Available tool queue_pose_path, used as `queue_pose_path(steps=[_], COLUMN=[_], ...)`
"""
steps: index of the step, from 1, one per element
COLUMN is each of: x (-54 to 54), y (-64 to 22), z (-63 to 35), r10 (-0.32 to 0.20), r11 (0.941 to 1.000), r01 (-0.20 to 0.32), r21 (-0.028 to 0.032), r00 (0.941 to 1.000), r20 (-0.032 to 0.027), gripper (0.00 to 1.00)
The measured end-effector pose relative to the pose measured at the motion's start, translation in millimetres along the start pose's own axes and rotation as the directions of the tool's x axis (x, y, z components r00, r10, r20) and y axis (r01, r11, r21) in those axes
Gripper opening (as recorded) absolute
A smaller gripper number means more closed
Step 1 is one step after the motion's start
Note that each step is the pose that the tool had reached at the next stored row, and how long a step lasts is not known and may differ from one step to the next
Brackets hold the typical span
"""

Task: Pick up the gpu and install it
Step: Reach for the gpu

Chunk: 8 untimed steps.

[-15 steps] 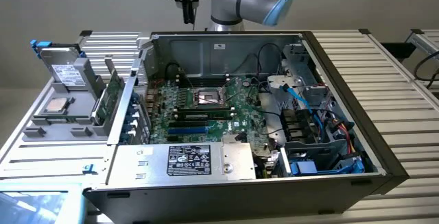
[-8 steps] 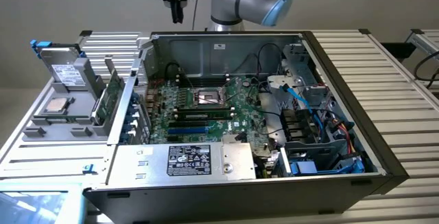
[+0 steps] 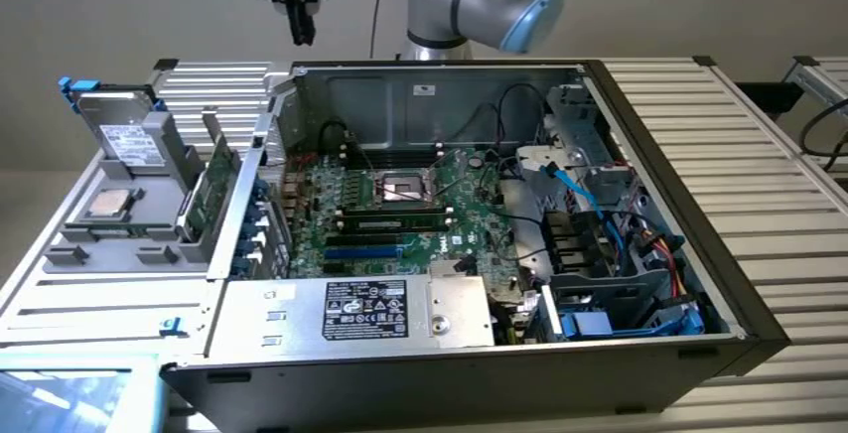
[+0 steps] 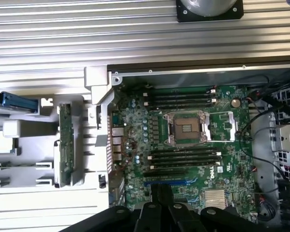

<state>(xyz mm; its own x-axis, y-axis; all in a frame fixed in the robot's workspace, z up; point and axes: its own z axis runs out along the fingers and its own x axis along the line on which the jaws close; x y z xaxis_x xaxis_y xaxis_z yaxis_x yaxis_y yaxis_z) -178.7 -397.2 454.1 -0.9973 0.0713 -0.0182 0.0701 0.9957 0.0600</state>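
Note:
The gpu (image 3: 218,187) stands on edge in a slot of the grey parts holder (image 3: 93,254), at the exterior view's left of the open computer case (image 3: 662,205). From the wrist camera the gpu (image 4: 64,145) appears edge-on as a thin green board. My gripper (image 3: 302,28) hangs high above the case's back left corner, shut and holding nothing. Its black fingers pressed together, my gripper (image 4: 161,195) sits over the motherboard (image 4: 193,159). The motherboard (image 3: 397,205) lies flat inside the case with its processor socket (image 3: 401,191) bare.
A silver hard drive (image 3: 133,140) and a processor chip (image 3: 109,205) sit in the holder beside the gpu. A power supply (image 3: 384,311) fills the case's near side; blue cables (image 3: 583,200) and drive bays line its right. Ribbed aluminium table (image 3: 781,185) surrounds everything.

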Motion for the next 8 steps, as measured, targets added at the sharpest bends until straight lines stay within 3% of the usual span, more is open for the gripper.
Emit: queue_pose_path(steps=[8], x=[36.8], y=[1.8], z=[7.7], r10=[0.0], r11=[1.0], r01=[0.0], r21=[0.0], r00=[1.0], r20=[0.0], gripper=[0.12])
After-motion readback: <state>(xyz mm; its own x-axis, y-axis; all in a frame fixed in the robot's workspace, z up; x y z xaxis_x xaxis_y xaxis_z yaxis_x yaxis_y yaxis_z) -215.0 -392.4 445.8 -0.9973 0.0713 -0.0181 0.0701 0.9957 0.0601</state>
